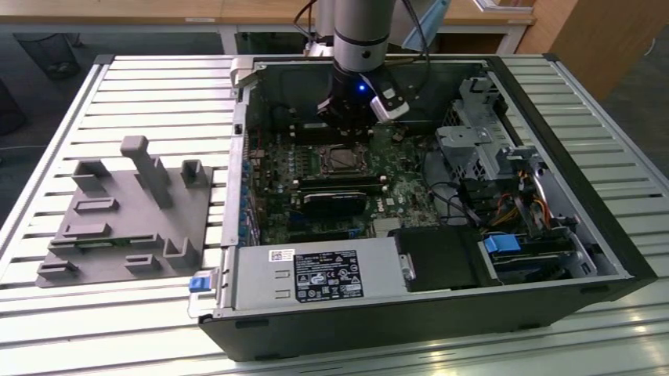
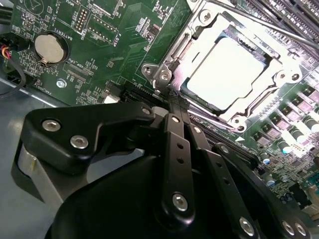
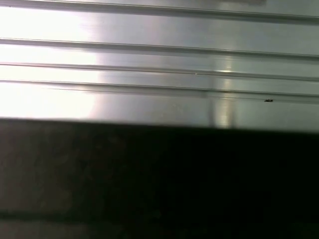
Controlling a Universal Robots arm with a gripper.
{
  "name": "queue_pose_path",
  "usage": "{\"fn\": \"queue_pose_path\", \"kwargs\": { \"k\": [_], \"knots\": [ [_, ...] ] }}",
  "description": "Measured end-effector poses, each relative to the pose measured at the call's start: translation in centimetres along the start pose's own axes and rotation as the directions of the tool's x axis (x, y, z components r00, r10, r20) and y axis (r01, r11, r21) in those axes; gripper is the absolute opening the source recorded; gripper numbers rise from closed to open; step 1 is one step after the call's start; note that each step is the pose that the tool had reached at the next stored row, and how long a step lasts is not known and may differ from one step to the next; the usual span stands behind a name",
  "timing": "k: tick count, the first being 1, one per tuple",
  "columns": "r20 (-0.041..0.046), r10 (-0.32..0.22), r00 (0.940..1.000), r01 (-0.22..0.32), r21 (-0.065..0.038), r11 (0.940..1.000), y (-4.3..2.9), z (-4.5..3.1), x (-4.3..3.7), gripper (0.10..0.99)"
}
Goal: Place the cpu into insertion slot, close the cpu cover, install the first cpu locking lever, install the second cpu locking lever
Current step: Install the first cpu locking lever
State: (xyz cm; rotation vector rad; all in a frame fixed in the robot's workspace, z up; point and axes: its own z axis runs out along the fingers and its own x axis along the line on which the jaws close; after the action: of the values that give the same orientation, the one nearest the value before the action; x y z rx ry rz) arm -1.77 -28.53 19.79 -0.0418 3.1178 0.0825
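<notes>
- The black, link-armed gripper (image 2: 172, 107) sits low over the green motherboard (image 2: 119, 45) inside the open black computer case (image 1: 585, 258), its fingers drawn together to a narrow tip with nothing visibly clamped between them. The tip is at the corner of the socket, right by a thin silvery lever end and screw post (image 2: 162, 77); I cannot tell whether it actually touches the lever.
- The small flat square cpu with the pale silver-grey metal top (image 2: 229, 69) already lies inside the insertion slot (image 1: 342, 159), and the thin silvery cpu cover frame with its square window (image 2: 209, 22) appears to lie down around it.
- Judged risk: if the tip presses the lever off-axis, the thin wire could slip off the fingertip and spring back, leaving the cover unlocked.
- A slip sideways could drag the closed tip across the bright chip top or the cover frame, scratching or shifting them.
- Pushing too low may strike the small components and the dark connector (image 2: 127, 92) just beside the socket corner.
- The round silver coin battery (image 2: 50, 47) sits well apart and seems safe.
- The chip's top is washed out by glare, so whether it is seated flat cannot be confirmed; locking over a tilted chip could damage the socket.
- The case stands on a slatted metal tabletop (image 1: 157, 86).
</notes>
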Motion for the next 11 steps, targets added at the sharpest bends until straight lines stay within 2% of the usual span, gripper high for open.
{"fn": "queue_pose_path", "kwargs": {
  "k": [4, 6, 8, 9, 11],
  "knots": [
    [-0.0002, 0.000, 1.0000, 0.000, 0.000, 1.0000, 0.02, -0.45, -0.01, 0.106],
    [0.0001, 0.000, 1.0000, 0.000, 0.003, 1.0000, 0.03, -0.43, -0.01, 0.106],
    [-0.0004, 0.000, 1.0000, 0.000, 0.011, 0.9999, 0.02, -0.36, -0.01, 0.106],
    [-0.0006, 0.000, 1.0000, 0.000, 0.019, 0.9998, 0.02, -0.22, 0.00, 0.106],
    [-0.0009, 0.000, 1.0000, 0.000, 0.026, 0.9997, 0.02, -0.07, 0.00, 0.106]
  ]
}}
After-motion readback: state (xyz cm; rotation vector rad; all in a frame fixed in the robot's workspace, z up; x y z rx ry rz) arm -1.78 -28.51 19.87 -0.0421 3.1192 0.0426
